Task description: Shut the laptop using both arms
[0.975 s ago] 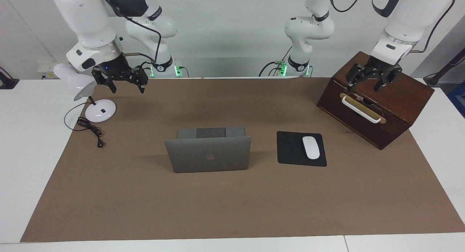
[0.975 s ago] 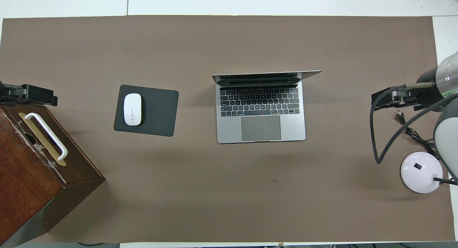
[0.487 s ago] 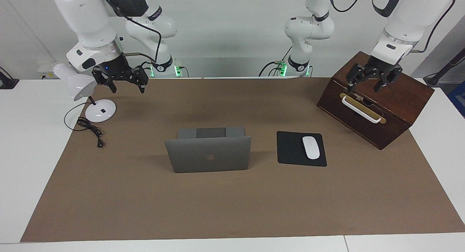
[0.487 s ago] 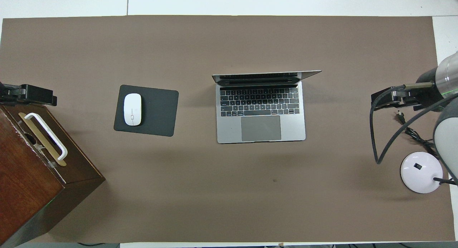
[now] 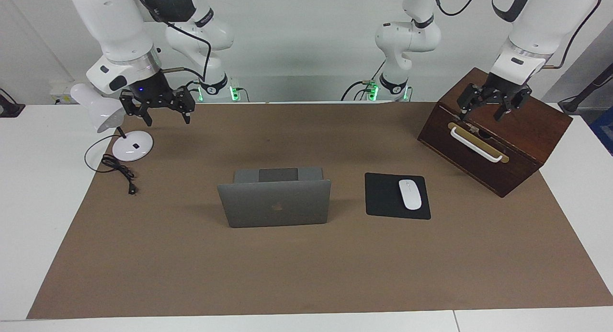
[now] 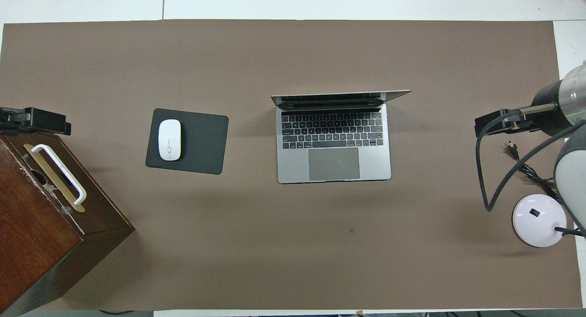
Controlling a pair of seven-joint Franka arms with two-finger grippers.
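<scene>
**Desk:** What goes under the facing shot, running left to right?

**Photographer:** First the white desk lamp [image 5: 112, 126], round base and coiled black cord at the right arm's end of the table. Over the brown mat's [image 5: 306, 274] edge beside it hangs the right gripper [image 5: 164, 116], jaws apart, holding nothing. Mid-table stands the laptop [image 5: 274, 202], thin matte silver-grey metal, lid upright with its dark logo facing the camera, keyboard toward the robots. Beside it, toward the left arm's end, lies a flat black mouse pad [image 5: 385, 196] carrying a smooth white mouse [image 5: 410, 194]. Last, a dark polished wooden box [image 5: 498, 131] with a white bar handle; the left gripper [image 5: 484, 114] hangs over its top, jaws apart, empty.

**Desk:** So where does the job stand?

**Photographer:** Not begun, I'd say: the lid is fully up and both arms are well apart from it. Next, each gripper probably has to travel inward to the lid's top edge and press it down together, gently; the thin lid looks slippery.
</scene>
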